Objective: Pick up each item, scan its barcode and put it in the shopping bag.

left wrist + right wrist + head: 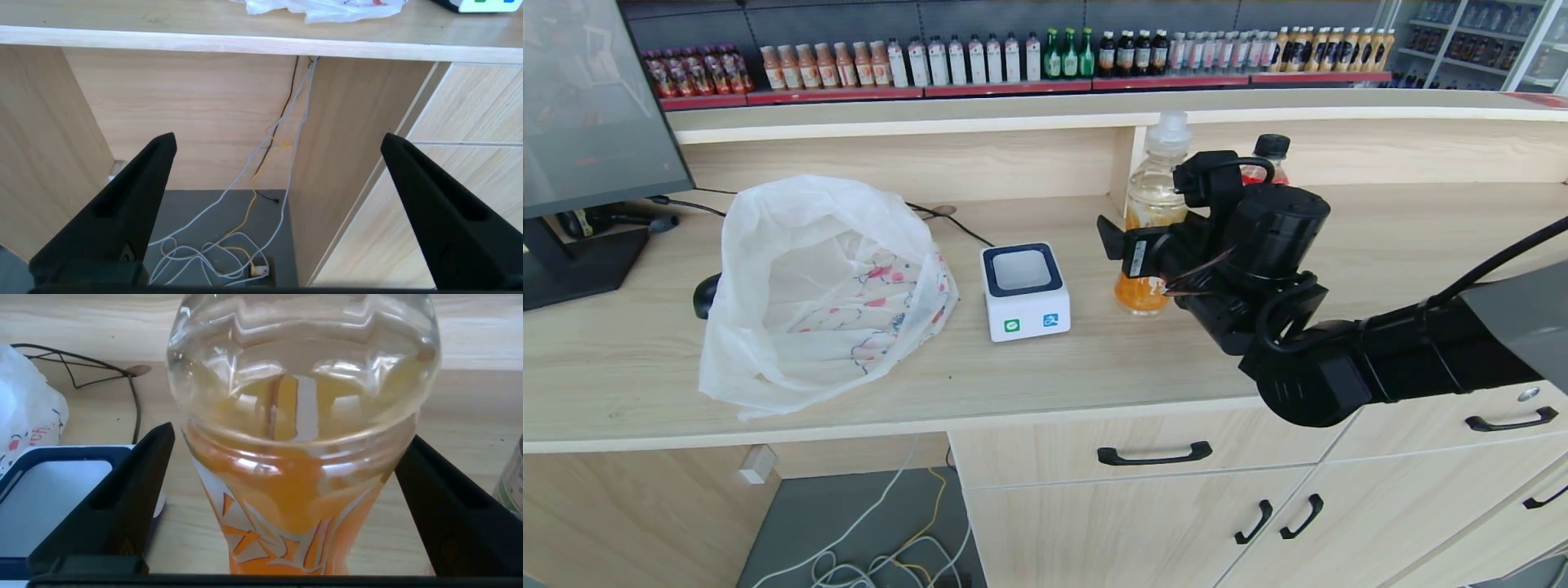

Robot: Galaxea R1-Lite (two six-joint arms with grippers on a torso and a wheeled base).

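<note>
The orange drink bottle [1150, 208] stands upright on the counter [1094, 367], just right of the white scanner [1024, 291] and close to the raised back ledge. The right hand [288, 441] is at the bottle's lower half with its 2 fingers spread wide, 1 on each side of the body, so the bottle sits between them; the hand is open, and whether either finger [122, 506] touches the plastic I cannot tell. The bottle's base rests on the counter.

A 2nd bottle [1270, 153], with a black cap and a red label, stands just behind the right arm, near the ledge.

The shopping bag [821, 286], thin white plastic with a red and blue print, sits left of the scanner with its mouth gaping toward the front edge. The scanner's glass window faces up.

The left hand [278, 143] is low in front of the counter's edge, its fingers wide apart and holding nothing, facing the open recess under the top where loose cables [221, 245] lie on the floor
</note>
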